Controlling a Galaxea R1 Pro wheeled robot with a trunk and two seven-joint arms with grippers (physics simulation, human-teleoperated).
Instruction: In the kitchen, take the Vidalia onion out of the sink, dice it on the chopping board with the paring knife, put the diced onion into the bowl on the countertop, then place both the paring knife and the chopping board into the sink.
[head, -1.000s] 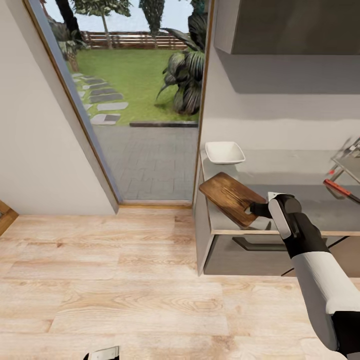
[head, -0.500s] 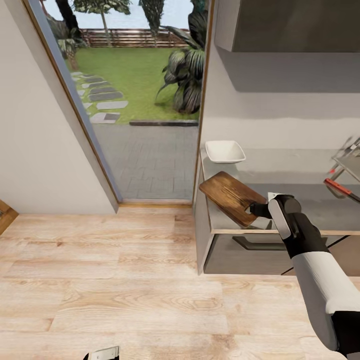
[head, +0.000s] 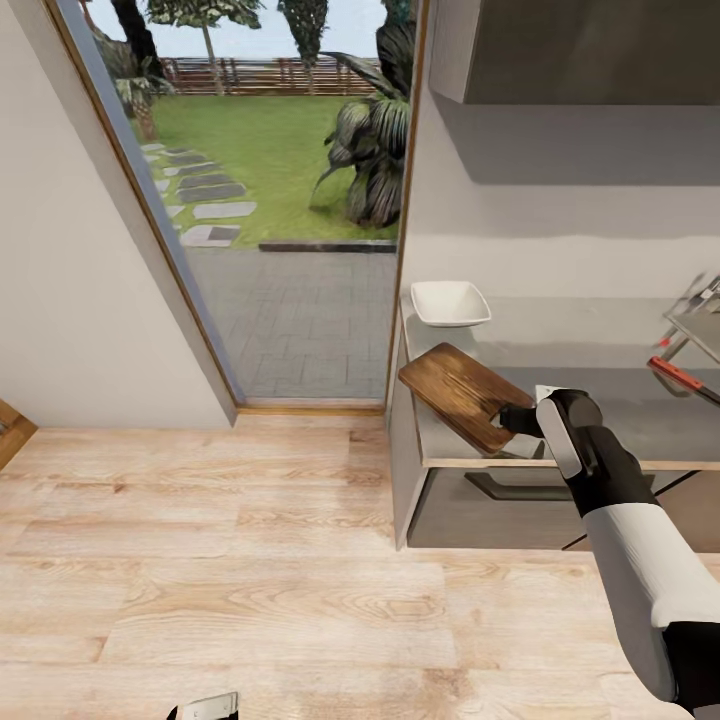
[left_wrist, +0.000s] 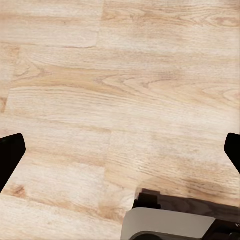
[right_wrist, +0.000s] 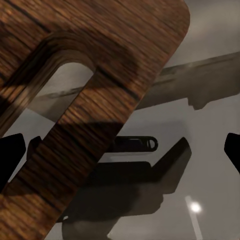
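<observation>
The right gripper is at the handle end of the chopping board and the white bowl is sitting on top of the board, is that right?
Not quite. In the head view the bowl sits on the countertop beyond the chopping board, apart from it, not on it. The rest holds: the right gripper is at the board's handle end.

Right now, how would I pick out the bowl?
Find the grey countertop right of the garden doorway. At its far left end, beyond the dark wooden chopping board, sits the bowl: white, shallow and squarish, the only pale dish there.
</observation>
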